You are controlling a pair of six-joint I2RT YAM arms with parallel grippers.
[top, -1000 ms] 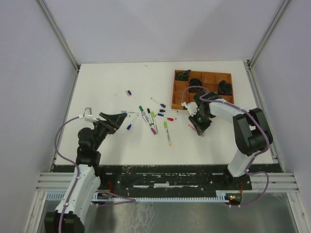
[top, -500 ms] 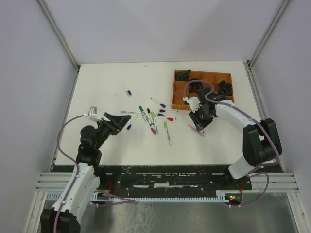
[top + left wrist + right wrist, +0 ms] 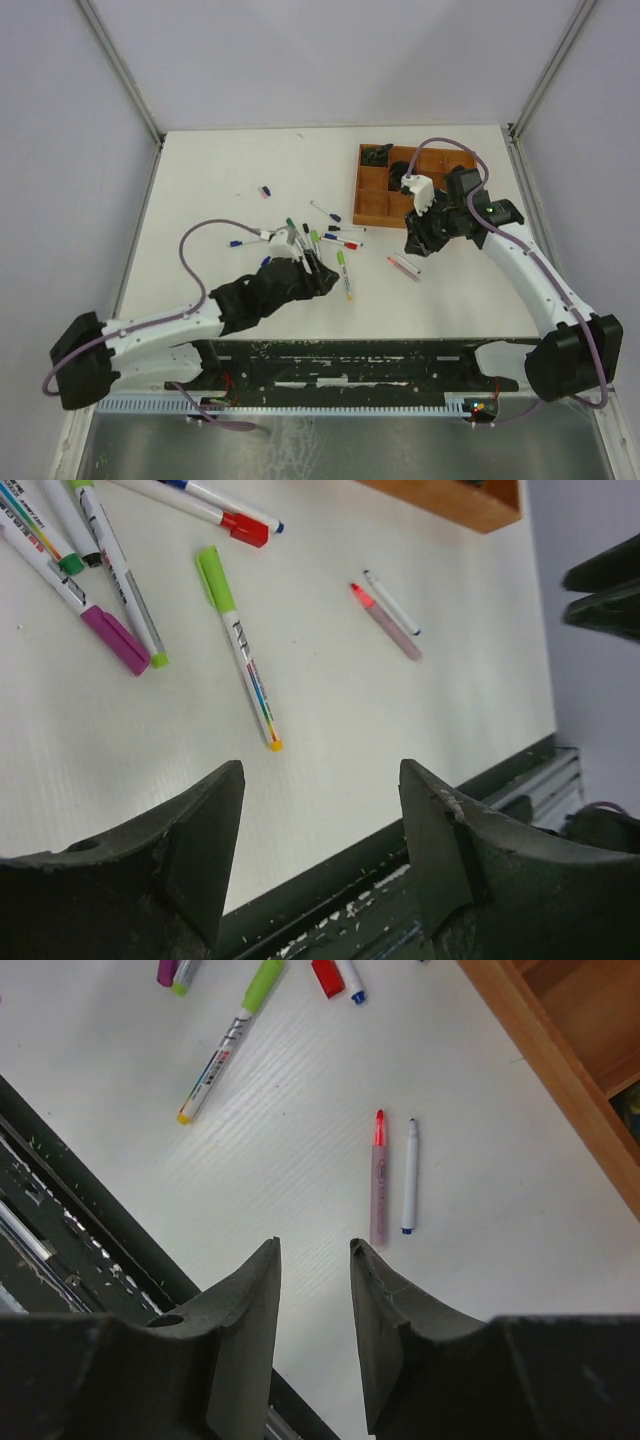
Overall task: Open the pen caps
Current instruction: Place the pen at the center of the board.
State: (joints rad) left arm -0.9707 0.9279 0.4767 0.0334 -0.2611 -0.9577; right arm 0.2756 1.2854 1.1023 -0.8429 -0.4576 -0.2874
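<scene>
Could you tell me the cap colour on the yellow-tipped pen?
The cap is lime green, clearest in the left wrist view.

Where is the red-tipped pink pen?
Top view, right of centre: the pink pen lies on the table beside a thin white pen, just below the brown tray.

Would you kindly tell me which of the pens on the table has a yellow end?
The lime-capped pen, lying by itself at the near edge of the cluster; no other pen shows yellow at its end.
</scene>
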